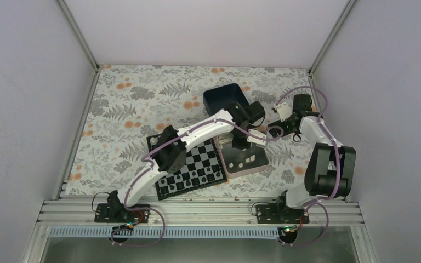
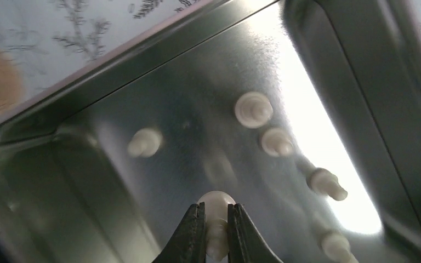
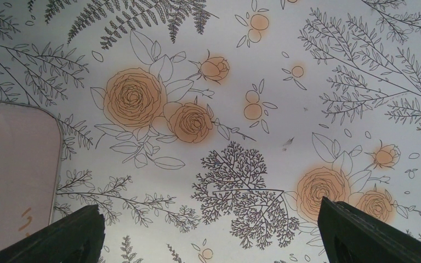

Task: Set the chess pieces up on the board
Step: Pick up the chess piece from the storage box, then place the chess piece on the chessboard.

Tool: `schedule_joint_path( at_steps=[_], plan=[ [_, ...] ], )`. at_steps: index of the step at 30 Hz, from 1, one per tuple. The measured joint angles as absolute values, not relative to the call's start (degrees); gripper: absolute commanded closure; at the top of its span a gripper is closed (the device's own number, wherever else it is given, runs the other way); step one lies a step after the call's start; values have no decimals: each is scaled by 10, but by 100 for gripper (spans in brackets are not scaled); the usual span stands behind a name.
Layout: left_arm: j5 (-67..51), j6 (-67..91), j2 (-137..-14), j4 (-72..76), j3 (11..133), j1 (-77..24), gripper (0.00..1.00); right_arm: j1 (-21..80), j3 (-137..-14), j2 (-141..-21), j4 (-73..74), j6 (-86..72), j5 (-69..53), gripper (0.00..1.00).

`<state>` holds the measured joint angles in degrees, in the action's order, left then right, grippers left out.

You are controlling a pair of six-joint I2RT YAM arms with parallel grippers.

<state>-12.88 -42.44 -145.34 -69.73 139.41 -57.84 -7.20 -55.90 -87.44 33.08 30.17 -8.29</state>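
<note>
— What hides the board [image 1: 200, 167]?
— The left arm [image 1: 167, 153] covers its far-left part. The pieces [image 1: 192, 178] on it are too small to name.
— And in the tin [image 1: 252, 167]?
— Close up, the white pieces [image 2: 254, 109] are blurred. One [image 2: 335, 245] is cut off by the bottom edge, and another's stem is hidden in the left gripper [image 2: 217, 213].
</note>
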Motion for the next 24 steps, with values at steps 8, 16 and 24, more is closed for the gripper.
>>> schedule_joint_path(
  at_steps=[8, 16, 24],
  plan=[
    [-87, -424, -1264, -686, 1257, -526, 96, -72, -559, -874, 331, 302, -83, 0],
    [-60, -425, -1088, -613, 1030, -378, 96, -72, -559, -875, 331, 302, -82, 0],
    [-72, -429, -1077, -555, 921, -312, 96, -72, -559, -875, 331, 301, -81, 0]
  ],
)
